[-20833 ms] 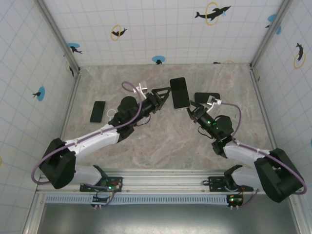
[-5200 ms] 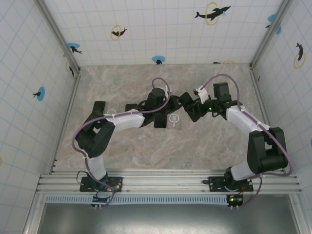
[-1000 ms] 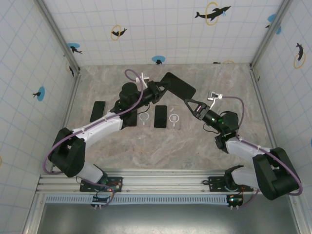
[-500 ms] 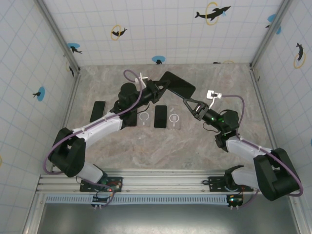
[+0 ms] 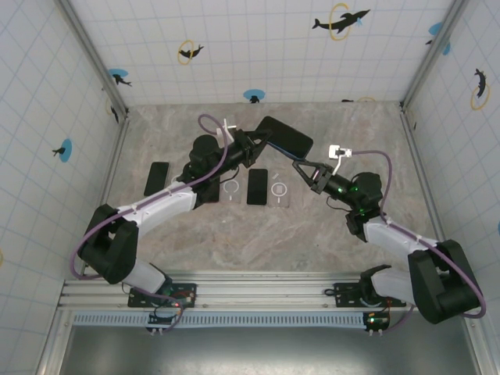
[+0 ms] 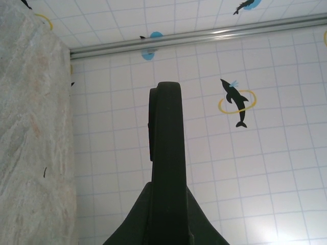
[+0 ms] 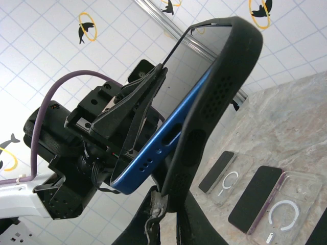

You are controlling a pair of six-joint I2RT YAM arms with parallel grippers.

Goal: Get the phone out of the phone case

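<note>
"How does the left arm (image 5: 156,205) stand?"
"Stretched forward and raised, with the left gripper (image 5: 258,141) clamped on the phone (image 7: 186,71)."
"And the right arm (image 5: 391,230)?"
"Bent inward toward it, with the right gripper (image 5: 301,165) pinching the case (image 7: 227,71) edge."

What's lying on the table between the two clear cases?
A black phone lies flat between the left clear case and the right clear case, as the top view shows.

Robot lab cell: dolphin-print tiled walls (image 5: 258,55), aluminium frame rails (image 5: 266,291).
</note>
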